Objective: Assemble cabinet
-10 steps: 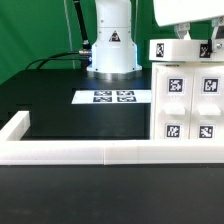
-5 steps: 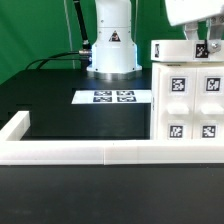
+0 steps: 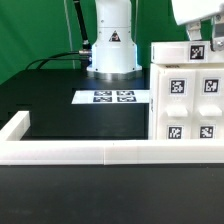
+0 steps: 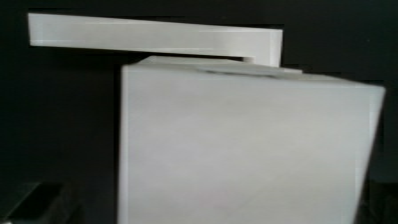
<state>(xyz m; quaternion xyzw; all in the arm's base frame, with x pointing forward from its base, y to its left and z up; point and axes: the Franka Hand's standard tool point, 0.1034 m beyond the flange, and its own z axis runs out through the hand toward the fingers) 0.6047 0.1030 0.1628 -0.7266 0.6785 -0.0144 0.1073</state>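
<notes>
The cabinet (image 3: pixel 190 108) is plain white, its fronts and top dotted with small square tags in a blocky black-and-white pattern. In the wrist view the cabinet (image 4: pixel 249 150) shows as an unmarked pale white-grey against black. The surface (image 3: pixel 60 110) is matt black, framed by a white rail (image 3: pixel 70 153). The marker board (image 3: pixel 113 97) is white with four black-and-white square tags in a two-by-two grid. The arm's base (image 3: pixel 112 45) is white with a dark triangular mark. The cables (image 3: pixel 60 57) are black and the backdrop (image 3: pixel 30 30) is green. The pincer (image 3: pixel 205 38) has a white housing and dark fingertips.
</notes>
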